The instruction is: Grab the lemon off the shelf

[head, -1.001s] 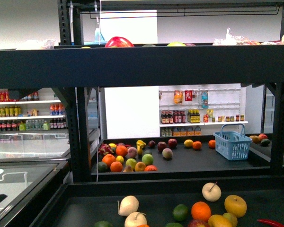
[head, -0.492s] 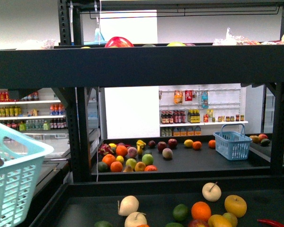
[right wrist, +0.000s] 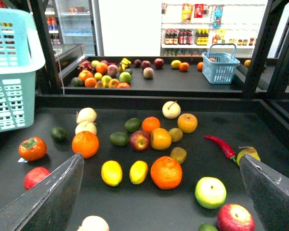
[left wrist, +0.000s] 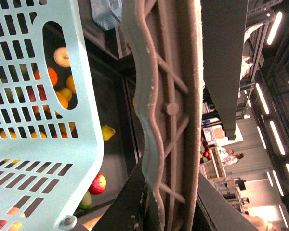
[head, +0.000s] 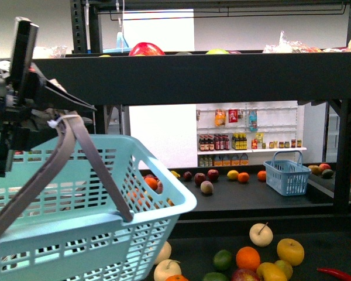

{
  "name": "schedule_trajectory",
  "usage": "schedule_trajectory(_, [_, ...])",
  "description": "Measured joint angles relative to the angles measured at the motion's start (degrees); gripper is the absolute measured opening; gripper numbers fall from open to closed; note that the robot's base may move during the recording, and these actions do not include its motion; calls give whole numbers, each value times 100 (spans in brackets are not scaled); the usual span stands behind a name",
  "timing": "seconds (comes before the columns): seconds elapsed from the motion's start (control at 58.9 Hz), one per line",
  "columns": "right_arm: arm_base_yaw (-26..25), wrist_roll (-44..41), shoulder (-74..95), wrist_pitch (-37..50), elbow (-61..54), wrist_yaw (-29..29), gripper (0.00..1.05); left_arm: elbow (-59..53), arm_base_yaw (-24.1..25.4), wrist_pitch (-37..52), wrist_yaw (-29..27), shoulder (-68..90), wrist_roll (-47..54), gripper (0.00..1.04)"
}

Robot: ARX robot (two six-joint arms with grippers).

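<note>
Two small yellow lemons (right wrist: 111, 173) (right wrist: 138, 172) lie side by side on the black shelf tray (right wrist: 260, 125), left of a large orange (right wrist: 166, 172). My right gripper (right wrist: 161, 161) hangs open above them, its fingers (right wrist: 48, 197) spread wide on either side of that fruit. My left gripper (head: 61, 120) is shut on the grey basket handle (head: 85, 158), holding the light-blue basket (head: 105, 234) up at the left in front of the shelf (head: 222, 70). In the left wrist view the handle (left wrist: 168, 110) runs between the jaws of the left gripper (left wrist: 168, 197). The lemons lie below the bottom edge of the front view.
Oranges, apples, limes, a persimmon (right wrist: 32, 148) and a red chilli (right wrist: 220, 146) crowd the tray. A second fruit rack behind holds a small blue basket (head: 286, 172). Black upright posts (head: 342, 158) and an upper tray of fruit frame the opening.
The light-blue basket has risen from the lower left and swung right into the front view, with my left arm now showing above it. The fruit has not moved.
</note>
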Motion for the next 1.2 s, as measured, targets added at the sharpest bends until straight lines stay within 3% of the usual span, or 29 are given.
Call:
schedule_trajectory(0.255, [0,0,0,0,0,2,97,201,-741,116,-278,433,-142,14])
schedule_trajectory(0.509, [0,0,0,0,0,2,97,363,-979,101,-492,575,-125,14])
schedule_trajectory(0.526, [20,-15,13,-4,2,94,97,365,-981,103,-503,586,-122,14])
schedule_trajectory(0.628, [551,-92,638,-87,70,2048,97,369,-990,101,-540,621,-87,14])
schedule_trajectory(0.696, [483,-59,1266,39,101,2518,97,372,-990,101,-560,621,-85,14])
schedule_trajectory(0.848, [-28,260,3060,802,433,1775,97,376,-992,101,-573,621,-57,14])
schedule_trajectory(1.018, [-393,284,6192,2306,1405,791,97,376,-994,101,-562,621,-61,14])
schedule_trajectory(1.205, [-391,243,8922,2306,2844,262,97,382,-999,101,-557,623,-48,14])
